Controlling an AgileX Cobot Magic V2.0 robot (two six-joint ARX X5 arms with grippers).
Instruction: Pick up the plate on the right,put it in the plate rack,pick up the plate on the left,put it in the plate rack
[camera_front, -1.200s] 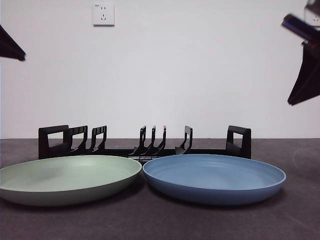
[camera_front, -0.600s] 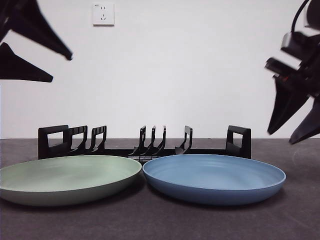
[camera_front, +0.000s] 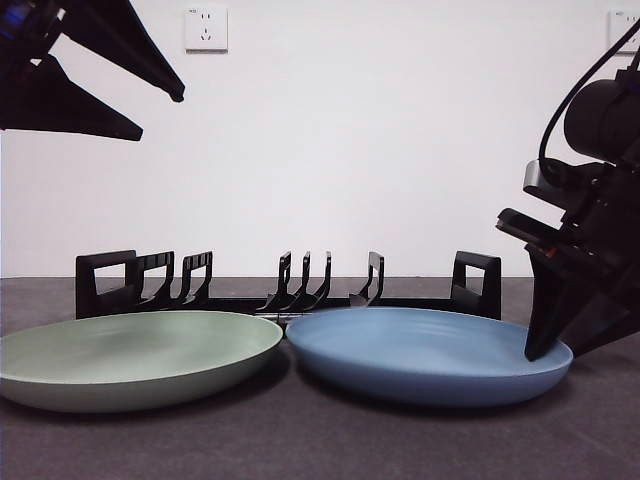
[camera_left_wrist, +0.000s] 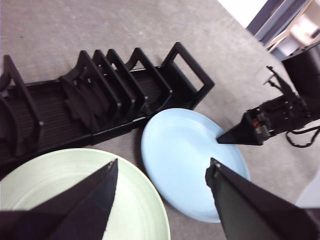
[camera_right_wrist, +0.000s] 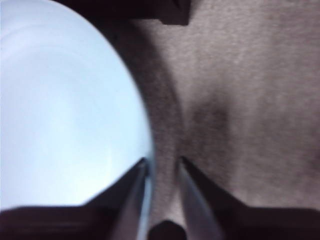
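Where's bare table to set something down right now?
Bare table lies behind the plate rack and beyond the blue plate, past the right gripper. It is crowded where the green plate meets the blue plate.

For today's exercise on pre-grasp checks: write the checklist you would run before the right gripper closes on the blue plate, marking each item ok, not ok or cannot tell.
1. Right gripper straddles the blue plate rim: ok, one jaw inside, one outside.
2. Jaws open: ok.
3. Rim seated deep enough between the jaws: cannot tell.
4. Plate rack slots free: ok.
5. Left gripper clear of the path: ok, high above the green plate.
6. Plates apart: cannot tell, rims look close.
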